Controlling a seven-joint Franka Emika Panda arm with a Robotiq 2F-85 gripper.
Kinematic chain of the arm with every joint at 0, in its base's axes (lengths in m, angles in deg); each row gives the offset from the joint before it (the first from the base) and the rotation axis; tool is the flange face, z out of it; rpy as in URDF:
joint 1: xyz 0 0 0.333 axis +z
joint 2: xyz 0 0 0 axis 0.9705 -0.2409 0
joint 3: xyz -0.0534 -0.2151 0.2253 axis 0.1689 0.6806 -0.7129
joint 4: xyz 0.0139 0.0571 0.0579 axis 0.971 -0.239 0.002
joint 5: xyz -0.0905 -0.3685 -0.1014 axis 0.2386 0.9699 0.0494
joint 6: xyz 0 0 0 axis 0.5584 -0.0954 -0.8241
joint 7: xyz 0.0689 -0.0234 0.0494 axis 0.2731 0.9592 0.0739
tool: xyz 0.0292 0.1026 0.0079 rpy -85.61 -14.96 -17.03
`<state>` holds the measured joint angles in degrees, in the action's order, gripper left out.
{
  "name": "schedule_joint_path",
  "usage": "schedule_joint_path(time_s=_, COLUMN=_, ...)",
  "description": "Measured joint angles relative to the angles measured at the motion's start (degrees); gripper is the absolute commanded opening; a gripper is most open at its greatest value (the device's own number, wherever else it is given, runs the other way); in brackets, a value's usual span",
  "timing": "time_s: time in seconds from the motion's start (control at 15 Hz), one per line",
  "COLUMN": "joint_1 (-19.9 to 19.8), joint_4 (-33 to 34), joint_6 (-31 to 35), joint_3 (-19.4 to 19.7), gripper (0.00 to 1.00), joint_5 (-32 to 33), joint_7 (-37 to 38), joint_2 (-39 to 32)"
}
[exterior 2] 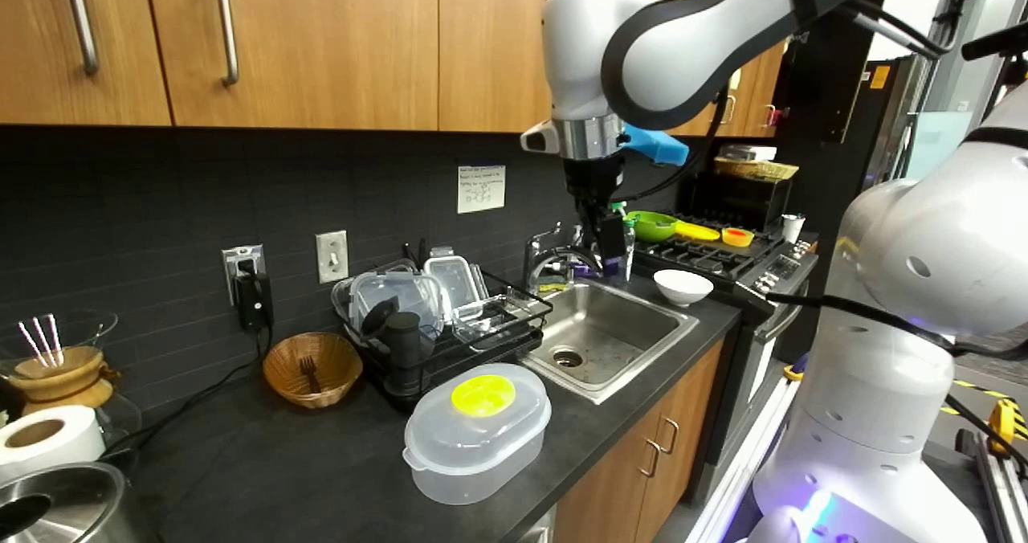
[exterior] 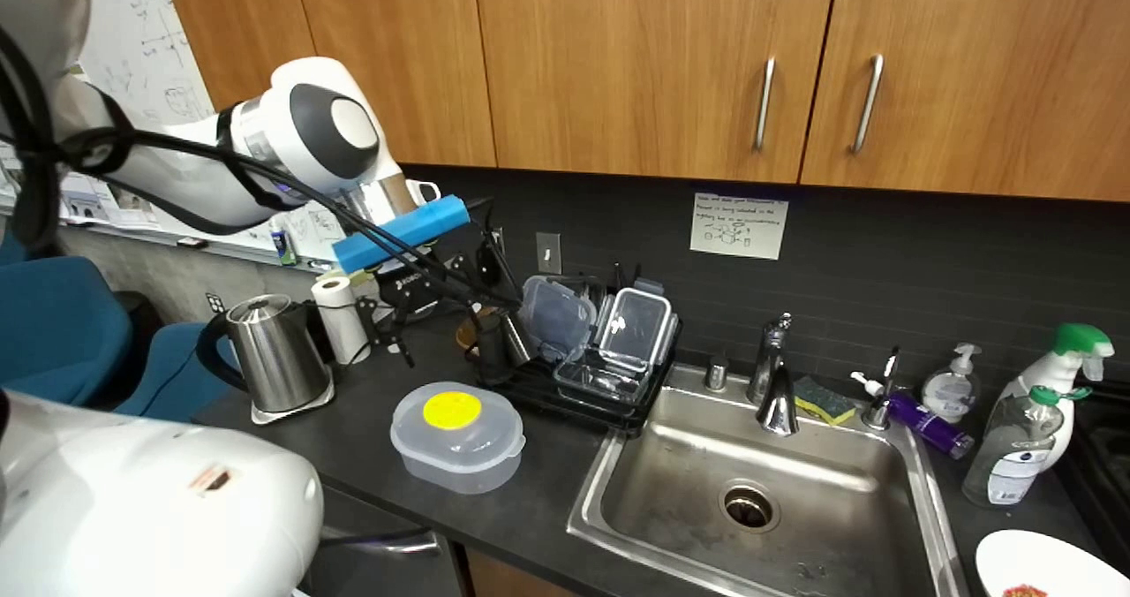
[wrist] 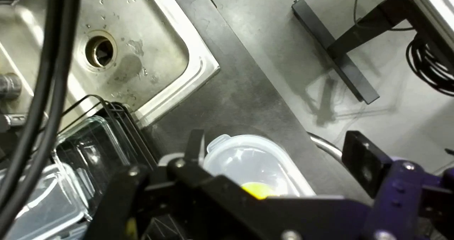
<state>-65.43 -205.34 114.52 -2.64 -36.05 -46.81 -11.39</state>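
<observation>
Translucent plastic with a yellow disc on the lid: that is the box, upright on the dark counter, just beside the rack and near the front edge. The gripper hangs above the counter, its fingers well apart with nothing held; in the wrist view the box shows in the gap, well below.

The box looks broader than that gap, so a straight drop would likely land the fingertips on the lid. Struck from the side, it could slide off the edge, the more easily if light (what it contains, if anything, I cannot tell). The loose cables might snag on the rack's wires, should the wrist swing low that way, and topple the glass dish.

The note behind the sink carries lines of text over a sketch, too blurred to read. Scribbles on the whiteboard are no clearer. Pale letters on the gripper's body are too small. The clear bottle and purple bottle bear print, but no brand can be made out.
</observation>
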Motion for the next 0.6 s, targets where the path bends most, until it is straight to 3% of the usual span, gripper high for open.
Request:
schedule_joint_path(time_s=0.33, joint_1=0.84, joint_4=0.77, joint_6=-0.14, joint_3=0.69, gripper=1.00, joint_5=2.57, joint_7=-12.30, joint_2=-2.77)
schedule_joint_path(time_s=0.6, joint_1=0.84, joint_4=2.21, joint_6=-1.03, joint_3=-0.15, gripper=1.00, joint_5=6.22, joint_7=-16.08, joint_2=-5.24)
